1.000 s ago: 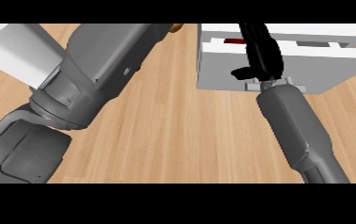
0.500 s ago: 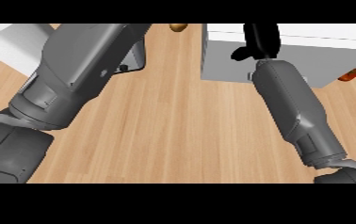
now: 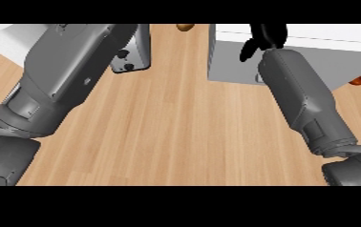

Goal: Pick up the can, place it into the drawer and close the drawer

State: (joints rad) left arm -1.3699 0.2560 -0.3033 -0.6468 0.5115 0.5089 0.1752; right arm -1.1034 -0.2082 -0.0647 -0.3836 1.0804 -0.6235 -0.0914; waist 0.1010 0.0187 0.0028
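The white drawer unit (image 3: 233, 61) stands at the back right, with only its white top and grey front showing; none of its inside is visible. The can is not visible anywhere. My right forearm runs up from the lower right, and my right hand (image 3: 268, 36) rests against the unit's upper front edge. Its fingers point straight up past the view's top and its thumb hangs down. My left forearm fills the left side, and its hand lies beyond the top edge.
A grey appliance (image 3: 134, 54) with black knobs stands at the back beside my left forearm. A small brown object (image 3: 185, 26) lies at the far edge, an orange one (image 3: 356, 81) at the right edge. Bare wooden counter (image 3: 176, 130) spans the middle.
One second ago the drawer stood open with a red thing inside under my right hand. Now its inside no longer shows, and the hand has moved farther back. The left forearm shifted left.
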